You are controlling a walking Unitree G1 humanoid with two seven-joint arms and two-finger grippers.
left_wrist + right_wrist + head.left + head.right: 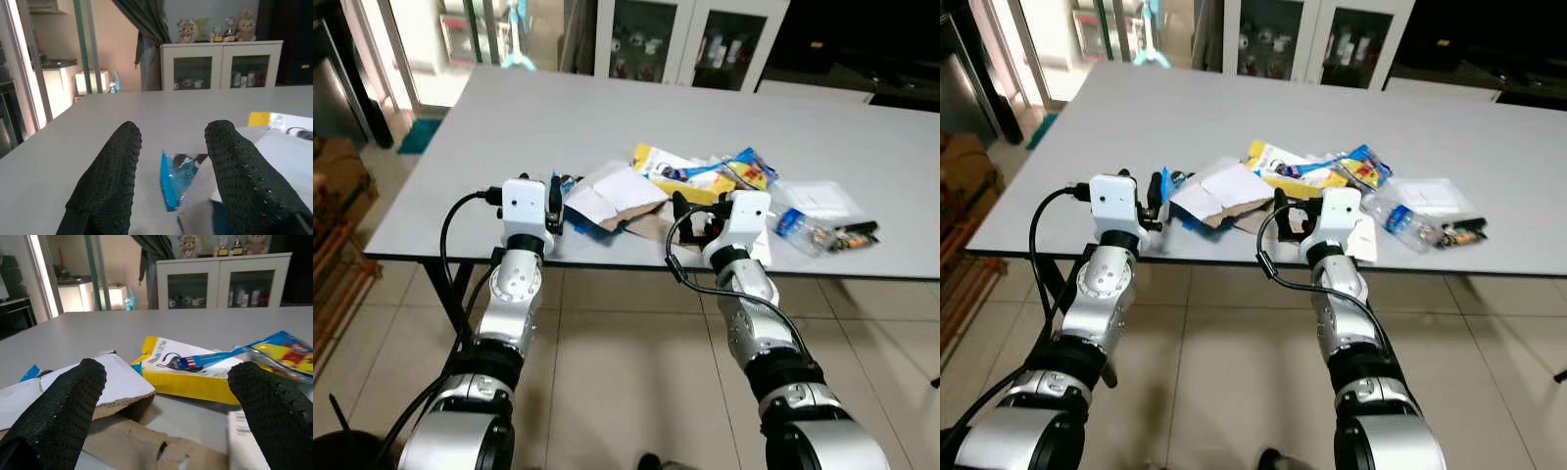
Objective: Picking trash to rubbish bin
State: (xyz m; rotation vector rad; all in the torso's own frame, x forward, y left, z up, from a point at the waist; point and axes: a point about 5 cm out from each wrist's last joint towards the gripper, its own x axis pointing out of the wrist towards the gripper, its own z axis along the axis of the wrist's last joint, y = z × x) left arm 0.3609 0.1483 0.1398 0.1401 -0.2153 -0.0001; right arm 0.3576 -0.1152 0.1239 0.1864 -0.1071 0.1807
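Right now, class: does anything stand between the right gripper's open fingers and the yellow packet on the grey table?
Partly. The right gripper is open, and torn brown cardboard with a white card flap lies low between it and the yellow packet. The packet's right half has a free line above the grey table.

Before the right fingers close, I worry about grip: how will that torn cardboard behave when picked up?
The cardboard looks thin and flat, so probably light and somewhat bendy rather than stiff. Its ragged torn edge suggests it could rip further if pinched near there. It lies on top of a blue wrapper, in front of the yellow packet, so lifting may drag the wrapper. The right gripper is open.
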